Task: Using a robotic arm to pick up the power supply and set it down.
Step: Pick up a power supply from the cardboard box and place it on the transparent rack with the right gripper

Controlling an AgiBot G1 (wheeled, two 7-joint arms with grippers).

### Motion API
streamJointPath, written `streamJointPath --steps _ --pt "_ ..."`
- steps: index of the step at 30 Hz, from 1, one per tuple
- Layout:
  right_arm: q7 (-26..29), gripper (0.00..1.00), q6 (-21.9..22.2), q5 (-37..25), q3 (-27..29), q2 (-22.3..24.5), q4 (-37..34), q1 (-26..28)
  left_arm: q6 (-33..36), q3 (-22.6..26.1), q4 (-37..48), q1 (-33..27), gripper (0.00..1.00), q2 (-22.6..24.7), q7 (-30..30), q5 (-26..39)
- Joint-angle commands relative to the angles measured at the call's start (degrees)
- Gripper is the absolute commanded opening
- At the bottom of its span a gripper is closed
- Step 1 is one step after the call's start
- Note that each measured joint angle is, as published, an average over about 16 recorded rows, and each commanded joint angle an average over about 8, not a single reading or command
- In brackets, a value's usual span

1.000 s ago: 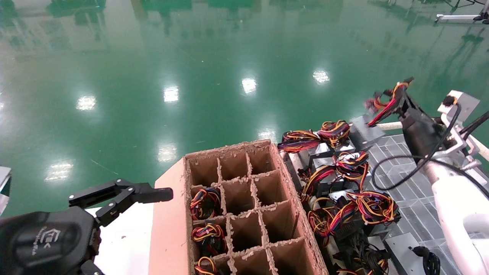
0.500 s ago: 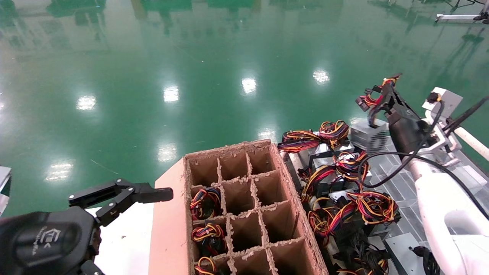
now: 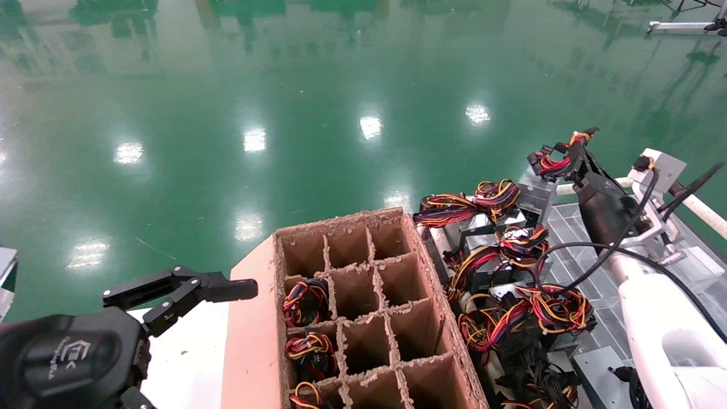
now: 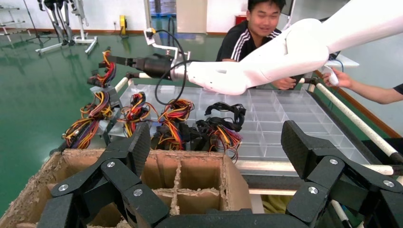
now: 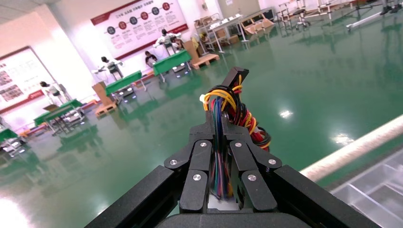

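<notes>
Lowered since before — right pincer [image 3: 568,154] clamps power supply [image 3: 537,193] wires.

Bright overhead lamps glare in white spots on the glossy green floor [image 3: 318,113]; shadows soft; edges slightly bowed.

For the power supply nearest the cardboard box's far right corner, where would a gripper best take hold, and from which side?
Judging by its pose, grip the coiled wire bundle of that power supply, coming from above: the coil sits on top, while other units crowd the metal body's sides. The right gripper holds another power supply this way, shut on its wires. The left gripper is parked open beside the box.
</notes>
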Motion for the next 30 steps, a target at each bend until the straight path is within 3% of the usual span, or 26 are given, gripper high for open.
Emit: streamJointPath --steps 1,30 --pt "0.0 0.0 0.0 0.0 0.0 0.3 -0.1 -0.4 0.0 0.0 0.0 0.0 1.0 0.0 0.0 0.0" --pt "-2.2 0.0 2.1 -2.7 -1.9 8.4 -0.1 -2.8 0.0 0.0 0.0 0.0 1.0 0.0 0.0 0.0"
